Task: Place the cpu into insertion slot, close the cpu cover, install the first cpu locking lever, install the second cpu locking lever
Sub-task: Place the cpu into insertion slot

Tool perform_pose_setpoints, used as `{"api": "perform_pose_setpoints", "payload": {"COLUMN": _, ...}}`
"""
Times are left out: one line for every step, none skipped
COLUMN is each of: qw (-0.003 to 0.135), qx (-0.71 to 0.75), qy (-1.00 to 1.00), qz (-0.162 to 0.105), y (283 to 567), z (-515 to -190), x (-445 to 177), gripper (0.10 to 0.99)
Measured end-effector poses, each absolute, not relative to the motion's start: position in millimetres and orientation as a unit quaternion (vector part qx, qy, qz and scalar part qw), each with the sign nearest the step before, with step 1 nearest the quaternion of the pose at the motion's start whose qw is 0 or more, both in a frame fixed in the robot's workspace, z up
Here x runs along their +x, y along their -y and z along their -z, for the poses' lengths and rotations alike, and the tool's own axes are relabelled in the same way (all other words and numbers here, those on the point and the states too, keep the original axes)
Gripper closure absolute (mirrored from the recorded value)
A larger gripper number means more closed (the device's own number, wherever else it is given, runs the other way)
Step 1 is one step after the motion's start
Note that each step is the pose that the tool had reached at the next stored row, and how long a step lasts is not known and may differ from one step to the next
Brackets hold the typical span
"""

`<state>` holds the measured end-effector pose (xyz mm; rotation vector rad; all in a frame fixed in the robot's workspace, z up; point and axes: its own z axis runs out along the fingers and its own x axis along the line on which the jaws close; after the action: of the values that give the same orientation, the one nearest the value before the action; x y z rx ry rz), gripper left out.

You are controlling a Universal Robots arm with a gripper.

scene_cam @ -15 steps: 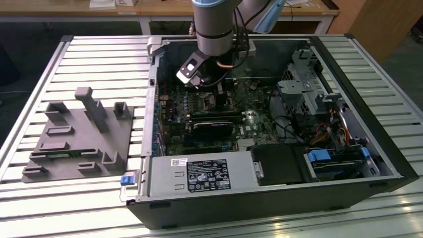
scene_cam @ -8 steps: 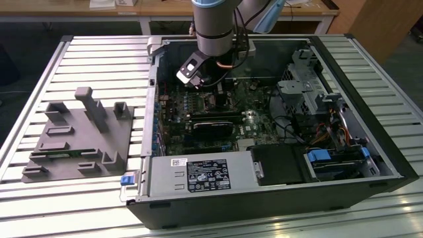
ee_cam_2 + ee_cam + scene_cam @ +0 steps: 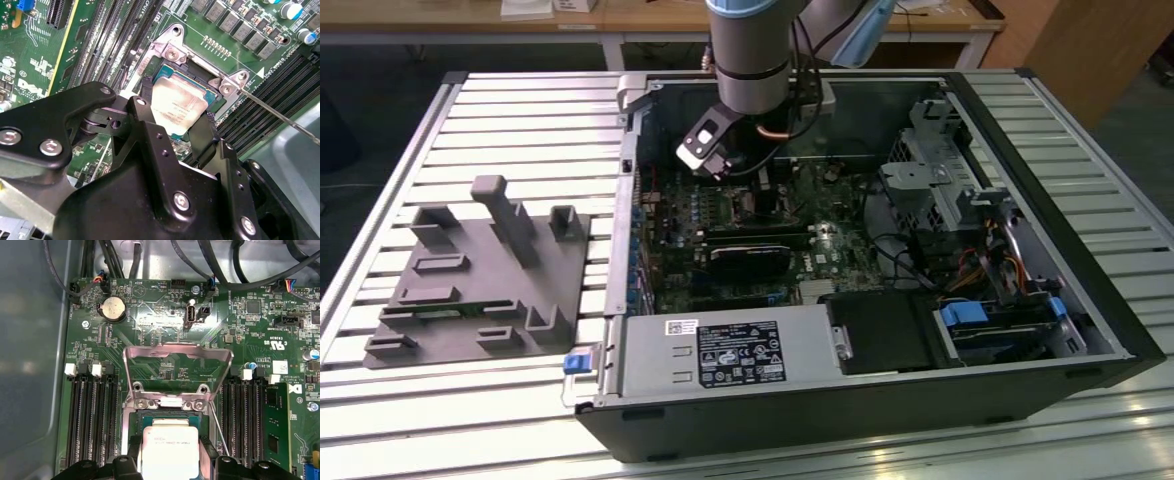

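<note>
Hand (image 3: 174,125) clamped by two black fingers on opposite edges of the small square silvery-tan cpu (image 3: 176,102), held flat, metal face up, squarely over the black square insertion slot (image 3: 200,75); whether it is seated cannot be told. Beyond, the silvery metal frame cpu cover (image 3: 175,351) stands tilted open.
</note>
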<state>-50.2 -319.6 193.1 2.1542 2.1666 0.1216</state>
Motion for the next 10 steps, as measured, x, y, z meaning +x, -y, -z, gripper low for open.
{"api": "perform_pose_setpoints", "payload": {"qw": 0.042, "qx": 0.704, "qy": -0.708, "qz": -0.04, "y": 319.7, "z": -192.9, "x": -50.2, "gripper": 0.549}}
{"api": "perform_pose_setpoints", "payload": {"qw": 0.042, "qx": 0.704, "qy": -0.708, "qz": -0.04, "y": 319.7, "z": -192.8, "x": -50.2, "gripper": 0.549}}
{"api": "perform_pose_setpoints", "payload": {"qw": 0.042, "qx": 0.704, "qy": -0.708, "qz": -0.04, "y": 319.7, "z": -192.8, "x": -50.2, "gripper": 0.549}}
{"api": "perform_pose_setpoints", "payload": {"qw": 0.042, "qx": 0.704, "qy": -0.708, "qz": -0.04, "y": 319.6, "z": -192.7, "x": -50.2, "gripper": 0.549}}
{"api": "perform_pose_setpoints", "payload": {"qw": 0.042, "qx": 0.704, "qy": -0.708, "qz": -0.04, "y": 319.6, "z": -192.7, "x": -50.2, "gripper": 0.549}}
{"api": "perform_pose_setpoints", "payload": {"qw": 0.042, "qx": 0.704, "qy": -0.708, "qz": -0.04, "y": 319.6, "z": -192.6, "x": -50.2, "gripper": 0.549}}
{"api": "perform_pose_setpoints", "payload": {"qw": 0.042, "qx": 0.704, "qy": -0.708, "qz": -0.04, "y": 319.6, "z": -192.6, "x": -50.2, "gripper": 0.549}}
{"api": "perform_pose_setpoints", "payload": {"qw": 0.042, "qx": 0.704, "qy": -0.708, "qz": -0.04, "y": 319.6, "z": -192.6, "x": -50.2, "gripper": 0.549}}
{"api": "perform_pose_setpoints", "payload": {"qw": 0.042, "qx": 0.704, "qy": -0.708, "qz": -0.04, "y": 319.6, "z": -192.6, "x": -50.2, "gripper": 0.549}}
{"api": "perform_pose_setpoints", "payload": {"qw": 0.042, "qx": 0.704, "qy": -0.708, "qz": -0.04, "y": 319.6, "z": -192.5, "x": -50.2, "gripper": 0.549}}
